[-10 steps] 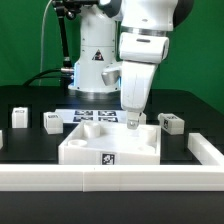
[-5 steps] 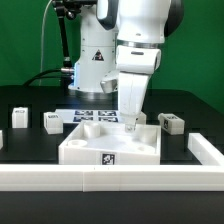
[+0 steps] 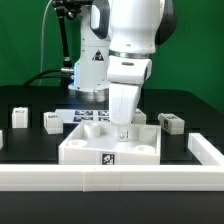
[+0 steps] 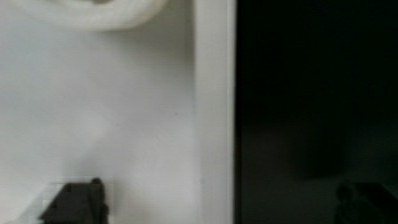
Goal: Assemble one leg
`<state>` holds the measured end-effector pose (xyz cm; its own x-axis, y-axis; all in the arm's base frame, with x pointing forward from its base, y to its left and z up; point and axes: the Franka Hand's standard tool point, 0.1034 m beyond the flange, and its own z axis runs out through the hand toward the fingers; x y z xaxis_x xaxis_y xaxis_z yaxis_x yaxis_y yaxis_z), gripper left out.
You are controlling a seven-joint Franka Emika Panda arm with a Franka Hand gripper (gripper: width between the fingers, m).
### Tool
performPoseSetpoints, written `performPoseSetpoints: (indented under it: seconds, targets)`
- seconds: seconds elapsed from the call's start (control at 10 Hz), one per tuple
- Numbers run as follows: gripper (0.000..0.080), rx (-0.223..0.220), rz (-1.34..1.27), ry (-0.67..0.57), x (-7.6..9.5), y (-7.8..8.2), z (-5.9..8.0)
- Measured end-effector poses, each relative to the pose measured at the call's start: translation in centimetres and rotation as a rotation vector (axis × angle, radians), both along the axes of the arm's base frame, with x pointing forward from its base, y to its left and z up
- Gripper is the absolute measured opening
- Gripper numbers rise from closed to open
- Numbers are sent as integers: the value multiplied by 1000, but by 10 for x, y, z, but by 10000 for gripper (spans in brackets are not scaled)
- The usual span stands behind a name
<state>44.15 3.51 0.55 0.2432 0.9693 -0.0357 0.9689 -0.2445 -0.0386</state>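
My gripper (image 3: 122, 133) hangs just above the back edge of the large flat white panel (image 3: 95, 148). In the wrist view the gripper (image 4: 222, 204) is open and empty; its dark fingertips (image 4: 75, 203) stand wide apart over the panel's edge (image 4: 210, 110) and the black table. A round hole (image 4: 98, 10) in the panel shows there. Four legs, small white posts, stand on the table: one (image 3: 19, 116) at the exterior view's far left, one (image 3: 52, 122) beside it, one behind the panel, and one (image 3: 172, 123) to the right of the panel.
The marker board (image 3: 88, 116) lies behind the panel, near the robot's base (image 3: 95, 75). A white rail (image 3: 110, 179) runs along the front, with a side rail running back at the exterior view's right.
The arm has moved toward the exterior view's left and lowered, bringing the gripper closer to the panel's back edge. The legs and the panel have not moved.
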Motion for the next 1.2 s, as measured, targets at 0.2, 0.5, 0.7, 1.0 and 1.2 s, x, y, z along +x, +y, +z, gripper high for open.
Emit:
performPoseSetpoints:
  seconds: [0.2,0.5,0.7,1.0,1.2]
  targets:
    - [650,0,-9,2,0,1,0]
    - [379,0,-10,3,-1,1,0]
    - [73,0,-10,3,-1,1,0]
    - [59,2,-9,-5,1,1,1]
    - [59,2,-9,-6,1,1,1]
